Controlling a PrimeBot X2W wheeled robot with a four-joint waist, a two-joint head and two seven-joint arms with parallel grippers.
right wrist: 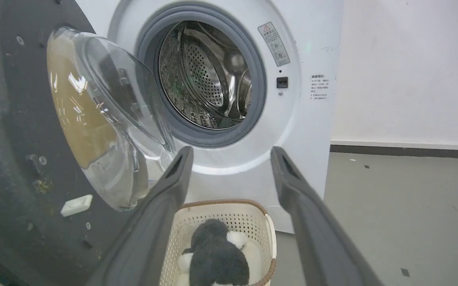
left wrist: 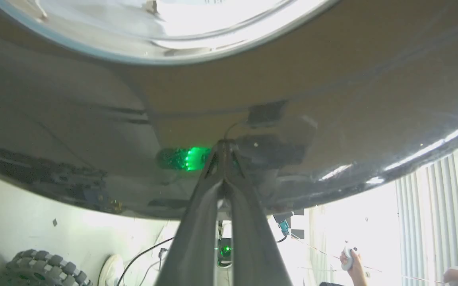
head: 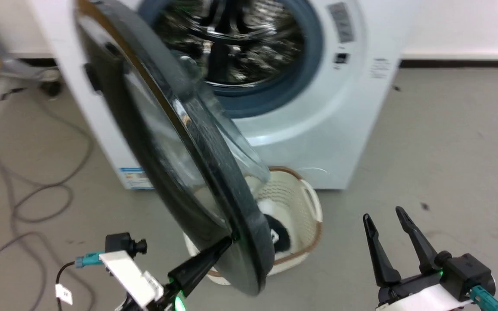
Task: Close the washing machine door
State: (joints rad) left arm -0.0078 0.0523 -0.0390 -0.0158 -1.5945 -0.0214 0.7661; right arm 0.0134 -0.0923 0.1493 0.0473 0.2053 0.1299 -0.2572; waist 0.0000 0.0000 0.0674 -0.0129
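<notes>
Tools | left tool (head: pixel 228 242) pinched narrow, tips touching washing machine door (head: pixel 221 155) rim | right tool (head: pixel 383 214) spread wide, hovering apart

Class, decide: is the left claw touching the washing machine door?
Touching. The left wrist view shows the left claw, shut, meeting its reflection on the washing machine door.

Floor (head: pixel 448 151): smooth grey, with scattered dark specks (head: pixel 424 206). Standing on it:
- white front-loading washing machine (head: pixel 318 142), against the back wall
- cream perforated basket (head: pixel 294 190) with brown rim, just in front of the machine
- loose grey cables (head: pixel 15 207), looped at far left
- small caster (head: pixel 51 84), beside the machine's left side
</notes>
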